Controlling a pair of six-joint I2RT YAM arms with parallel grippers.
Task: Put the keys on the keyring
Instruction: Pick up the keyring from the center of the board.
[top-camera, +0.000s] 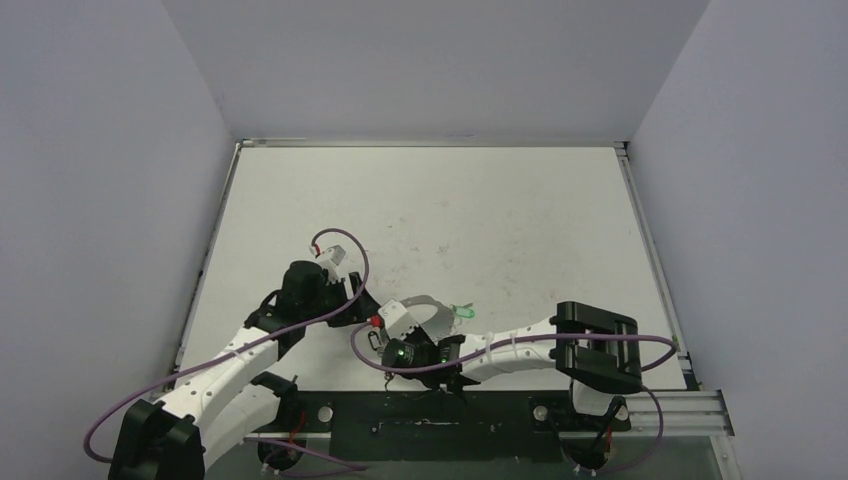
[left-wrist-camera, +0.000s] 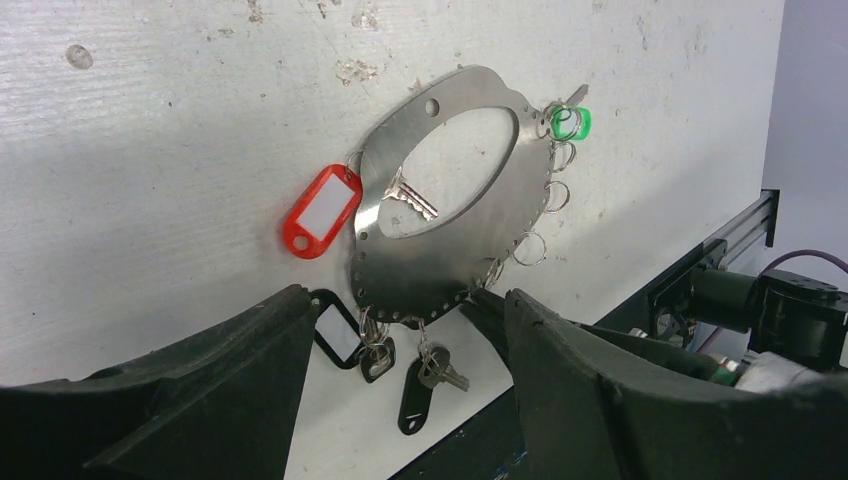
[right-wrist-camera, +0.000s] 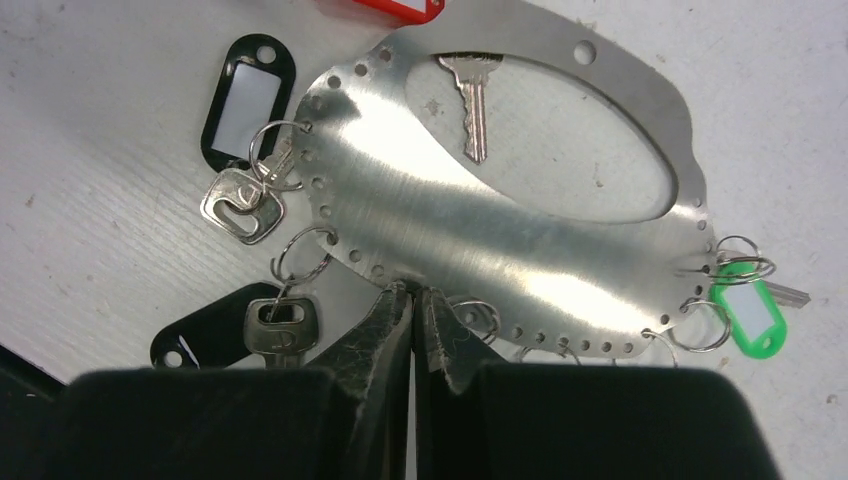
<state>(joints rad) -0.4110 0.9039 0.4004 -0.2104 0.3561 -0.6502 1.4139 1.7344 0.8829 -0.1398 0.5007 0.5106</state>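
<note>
White table (top-camera: 500, 220) bears the keyring (right-wrist-camera: 430, 220). Left gripper (left-wrist-camera: 395, 300) gapes wide beside it, empty. Right gripper (right-wrist-camera: 412, 295) is pinched shut at its rim.

Steel keyring (right-wrist-camera: 470, 215) lies flat, silver key (right-wrist-camera: 472, 100) within its opening, green-tagged key (right-wrist-camera: 752, 318) at rim.

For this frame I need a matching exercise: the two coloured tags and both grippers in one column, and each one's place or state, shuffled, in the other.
Column one:
1. red tag
2. green tag
3. left gripper
4. right gripper

Column two:
a. open
b. shut, tips at the keyring's near edge
c. at the keyring's left end in the top view
d. at the keyring's right end in the top view

Pairs: 1-c, 2-d, 3-a, 4-b
</note>
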